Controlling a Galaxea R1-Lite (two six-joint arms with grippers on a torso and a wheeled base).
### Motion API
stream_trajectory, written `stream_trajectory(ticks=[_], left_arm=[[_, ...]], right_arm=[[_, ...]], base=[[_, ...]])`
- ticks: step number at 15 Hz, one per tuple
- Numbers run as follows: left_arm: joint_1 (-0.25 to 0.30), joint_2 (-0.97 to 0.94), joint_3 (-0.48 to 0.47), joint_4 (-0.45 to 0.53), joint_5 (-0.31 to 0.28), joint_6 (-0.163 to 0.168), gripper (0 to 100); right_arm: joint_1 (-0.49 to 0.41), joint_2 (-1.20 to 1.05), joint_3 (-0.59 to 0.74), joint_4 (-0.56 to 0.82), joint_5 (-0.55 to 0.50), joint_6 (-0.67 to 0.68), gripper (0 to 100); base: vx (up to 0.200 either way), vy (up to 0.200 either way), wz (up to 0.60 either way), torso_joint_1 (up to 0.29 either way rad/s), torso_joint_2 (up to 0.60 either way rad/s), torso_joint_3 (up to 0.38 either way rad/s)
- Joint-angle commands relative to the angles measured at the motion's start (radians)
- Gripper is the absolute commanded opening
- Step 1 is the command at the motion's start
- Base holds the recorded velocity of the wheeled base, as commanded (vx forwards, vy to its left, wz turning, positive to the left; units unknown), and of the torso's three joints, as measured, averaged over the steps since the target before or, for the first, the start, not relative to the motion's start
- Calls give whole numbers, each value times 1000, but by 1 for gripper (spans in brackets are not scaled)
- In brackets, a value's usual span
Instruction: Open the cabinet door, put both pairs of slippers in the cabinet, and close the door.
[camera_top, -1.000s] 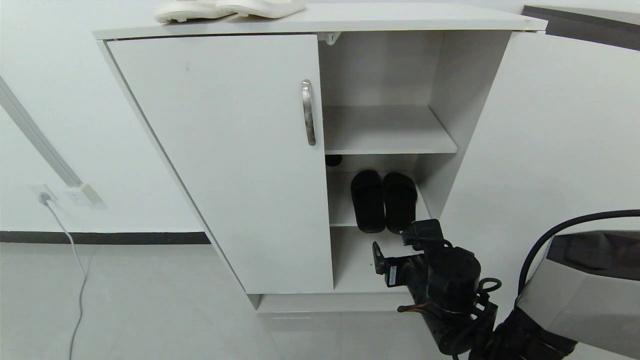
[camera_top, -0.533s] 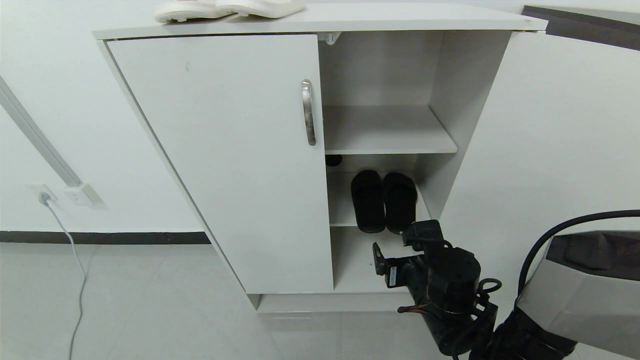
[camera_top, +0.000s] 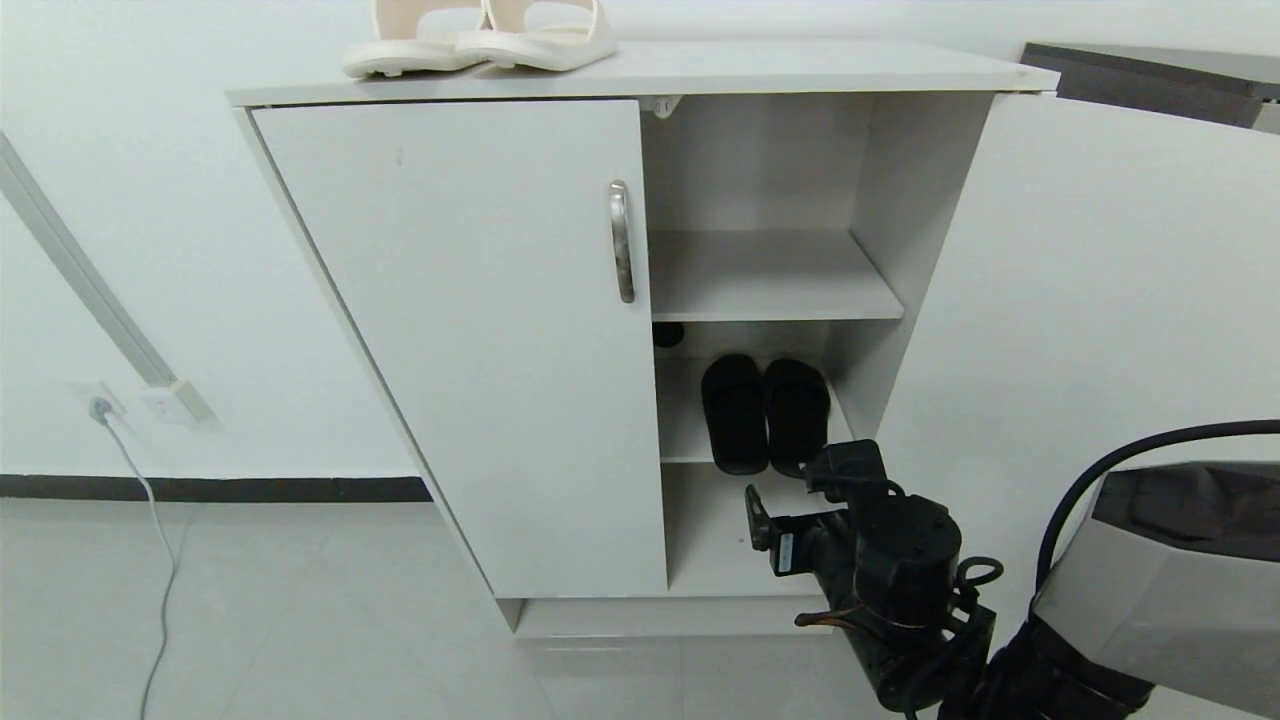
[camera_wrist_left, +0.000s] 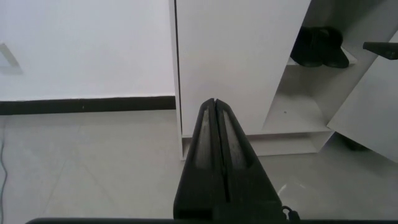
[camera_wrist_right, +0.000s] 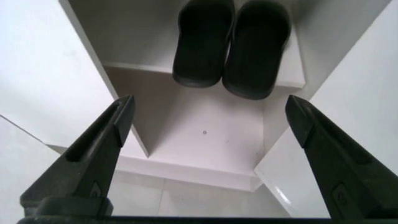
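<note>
Two pairs of slippers sit in different places. Looking from the head camera, you have the cream slippers (camera_top: 480, 40) at about 11 o'clock, lying side by side on top of the cabinet (camera_top: 800, 65), near its front edge. The black slippers (camera_top: 765, 415) are inside, close to the centre of that view toward 5 o'clock. They lie side by side on the lower shelf (camera_top: 680, 430), with their near ends at its front edge.

The upper shelf (camera_top: 770, 275) lies above them. The cabinet's right door (camera_top: 1090, 300) is swung wide open toward 3 o'clock. The left door (camera_top: 470, 330) is closed, its metal handle (camera_top: 621, 242) upright along the inner edge.

Your right gripper (camera_top: 800, 495) hangs at 5 o'clock in front of the bottom compartment, just below the black pair and clear of it. Its fingers are spread wide, with nothing between them.

Your left gripper (camera_wrist_left: 214, 102) has its fingers pressed flat together on nothing, above the floor (camera_wrist_left: 93, 162) before the closed door. A wall socket (camera_top: 98, 408) with a trailing cable (camera_top: 160, 560) sits at 9 o'clock.
</note>
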Motion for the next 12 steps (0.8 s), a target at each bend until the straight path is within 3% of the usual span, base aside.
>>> stream_trajectory(ticks=[1,5,12], left_arm=[[0,0,0,0,0,0,0],[0,0,0,0,2,0,0],[0,0,0,0,2,-3,0]], right_arm=[[0,1,0,-3,0,0,100],[-1,1,8,-28,0,-14,100],[-1,1,9,-36,0,-21,100]], base=[[0,0,0,7,2,193],[0,0,0,2,1,157],[0,0,0,0,0,0]])
